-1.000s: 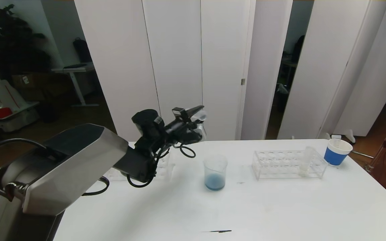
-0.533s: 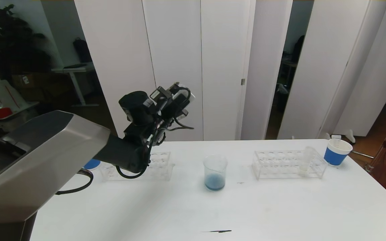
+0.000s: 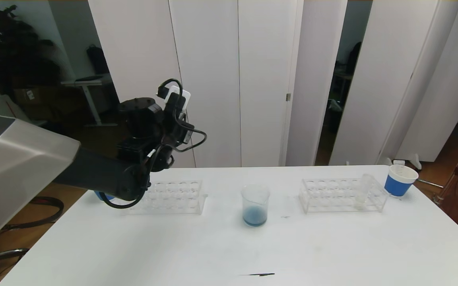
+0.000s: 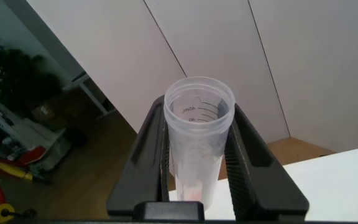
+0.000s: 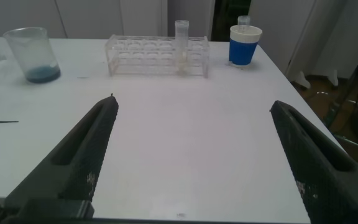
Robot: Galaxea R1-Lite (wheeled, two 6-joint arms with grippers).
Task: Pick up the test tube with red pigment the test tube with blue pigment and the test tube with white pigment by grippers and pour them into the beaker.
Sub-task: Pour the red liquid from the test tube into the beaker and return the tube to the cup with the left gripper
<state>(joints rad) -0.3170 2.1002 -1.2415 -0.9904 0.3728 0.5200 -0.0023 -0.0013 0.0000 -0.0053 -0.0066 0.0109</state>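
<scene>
So the left gripper [image 4: 199, 121] was clamped shut on a clear tube [image 4: 197, 130], pinching it around the upper body just under the rim. In the head view that arm sat raised in the left-middle of the frame, above the left rack [image 3: 169, 196], with the fingers hidden behind the wrist.

The tube looked like thin see-through plastic with printed graduation marks and an open top. There was a small pinkish-red patch near its bottom, so my guess is it was the red one, but I couldn't swear to it. I'd expect it to be very light, smooth and a bit slippery, and easy to crush or tip. A mid-to-upper side grip like this one seems right, since it leaves the mouth free for pouring.

The beaker [image 3: 255, 206] stood dead centre of the table [image 3: 229, 254], upright, with a shallow layer of blue liquid at the bottom. The test tube with white pigment [image 3: 362, 192] stood upright at the right end of the right rack [image 3: 342, 194], centre-right of the frame, next to a blue paper cup [image 3: 400, 180].

The right gripper [image 5: 194, 106] was spread wide with nothing in it, low over the table.
</scene>
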